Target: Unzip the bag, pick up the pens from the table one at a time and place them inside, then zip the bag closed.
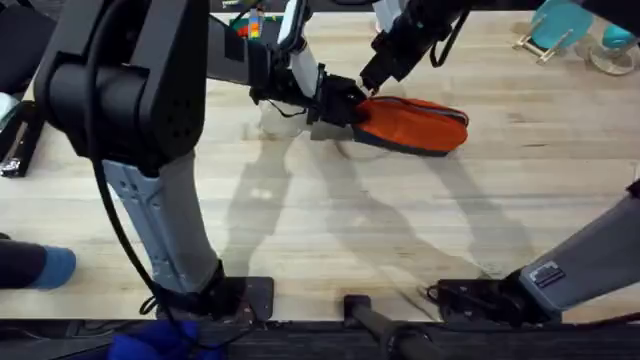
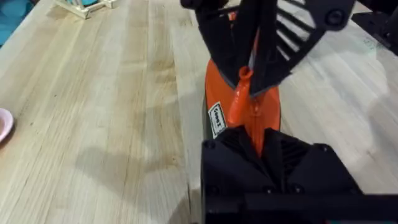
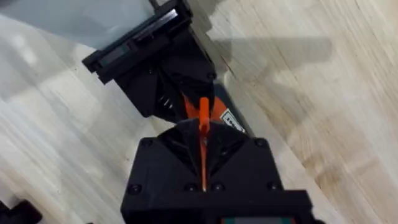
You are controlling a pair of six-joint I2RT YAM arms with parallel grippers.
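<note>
The left (image 1: pixel 338 102) hand clamps the soft orange fabric pouch (image 1: pixel 415 125), the right only its thin pull tab; uneven pulling could jam its zipper.

A teal object on a pale wooden stand (image 1: pixel 553 32) sits at the far right corner beside a clear round dish (image 1: pixel 612 58). A colourful block (image 1: pixel 248 24) lies at the far edge; a blue cloth (image 1: pixel 48 266) shows at near left.
</note>
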